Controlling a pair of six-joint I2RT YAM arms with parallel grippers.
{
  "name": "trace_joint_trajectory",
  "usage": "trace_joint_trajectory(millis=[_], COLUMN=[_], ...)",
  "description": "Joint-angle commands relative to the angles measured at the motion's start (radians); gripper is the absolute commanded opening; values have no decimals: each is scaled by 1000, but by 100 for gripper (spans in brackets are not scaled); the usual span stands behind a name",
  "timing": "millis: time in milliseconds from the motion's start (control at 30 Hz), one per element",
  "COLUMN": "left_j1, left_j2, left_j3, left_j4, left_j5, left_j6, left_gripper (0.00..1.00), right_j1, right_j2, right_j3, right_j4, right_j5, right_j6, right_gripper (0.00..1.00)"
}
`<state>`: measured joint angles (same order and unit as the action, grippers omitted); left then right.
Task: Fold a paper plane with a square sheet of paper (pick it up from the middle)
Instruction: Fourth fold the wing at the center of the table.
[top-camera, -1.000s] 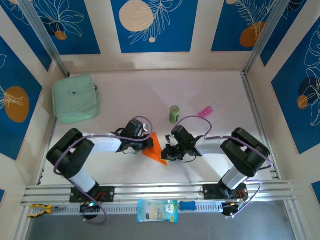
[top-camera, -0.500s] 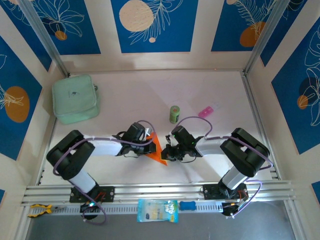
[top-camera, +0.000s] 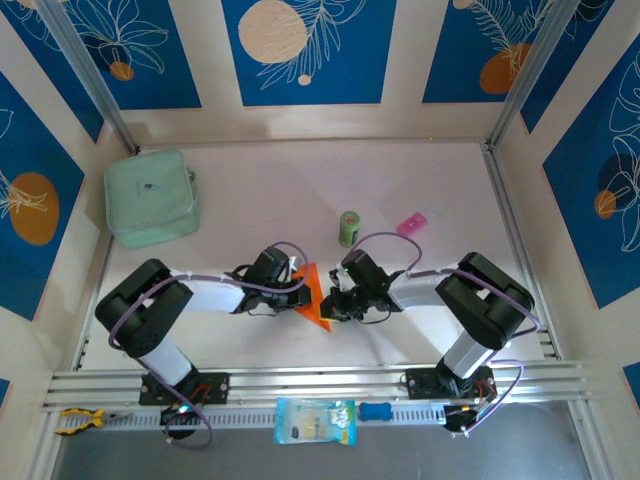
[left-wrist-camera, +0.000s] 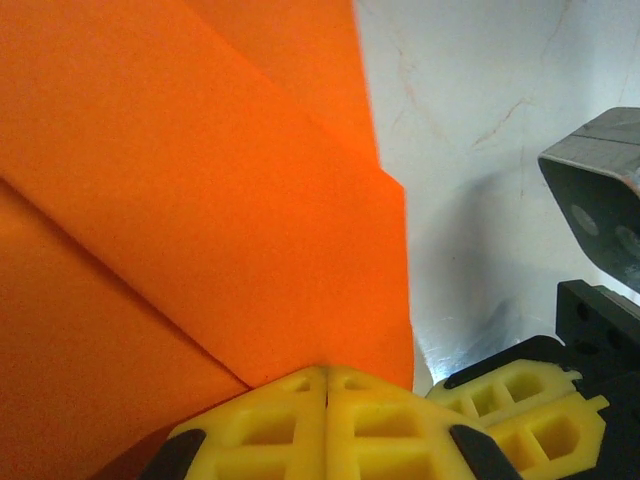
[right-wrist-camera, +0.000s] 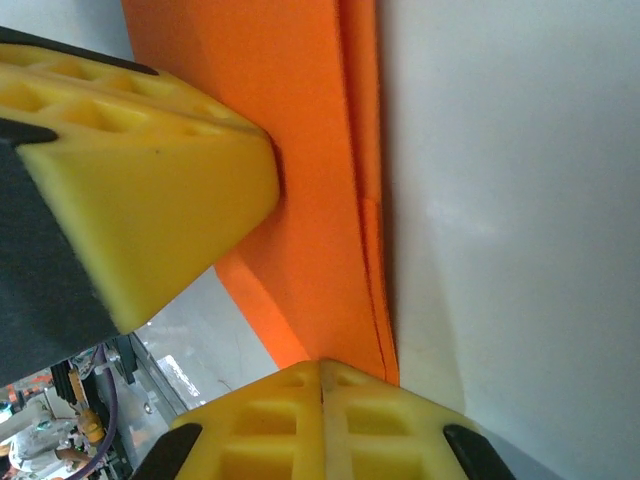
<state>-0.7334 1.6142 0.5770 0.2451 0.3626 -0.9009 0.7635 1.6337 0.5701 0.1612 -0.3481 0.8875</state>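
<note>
So both arms are reaching into the middle of the desk (top-camera: 450, 180) toward its near edge, and the square sheet of paper (top-camera: 315, 298) is lying flat right between them, already creased into a layered, pointed shape rather than a plain square. The left end effector (top-camera: 299, 290) is sitting with its yellow fingers pressed fully together, tips touching the orange paper (left-wrist-camera: 200, 200), and the right end effector (top-camera: 336, 305) is doing the same from the other side, fingers closed tight with the tips meeting the folded edge (right-wrist-camera: 322, 365). I honestly can't tell if either one is pinching a layer or just pushing down on it. My guess is they're facing each other like this so one is pinning the sheet while the other is running along the fold to sharpen the crease; you can see stacked layers along that edge in the right wrist view (right-wrist-camera: 310, 150). The mint-green pouch (top-camera: 150, 197), small green can (top-camera: 348, 228) and pink packet (top-camera: 418, 221) are sitting well apart from the work. As for writing, I'm not reading anything: the can's label and the blue-and-white packet (top-camera: 315, 420) on the front rail are too small.
</note>
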Motion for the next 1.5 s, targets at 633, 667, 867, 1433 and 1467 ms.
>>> trace_joint_trajectory(millis=[633,667,867,1433,1467], left_j1=[36,36,35,35,35], left_j2=[-162,-170,-155,-85,-85], left_j3=[23,25,39,105,110], left_j4=[-203,-208,-176,-170,-176], left_j5=[-81,-80,-48,11,10], left_j6=[73,79,88,117,119], left_gripper=[7,8,9,10,10], right_j1=[-2,-2,2,37,39], right_j2=[-73,-78,-82,-110,-110], right_j3=[-71,-78,-80,-81,-87], right_j4=[-162,-158,-139,-177,-168], right_j5=[88,92,84,121,125], right_j6=[-35,-33,-25,-9,-3], right_gripper=[2,2,2,2,2])
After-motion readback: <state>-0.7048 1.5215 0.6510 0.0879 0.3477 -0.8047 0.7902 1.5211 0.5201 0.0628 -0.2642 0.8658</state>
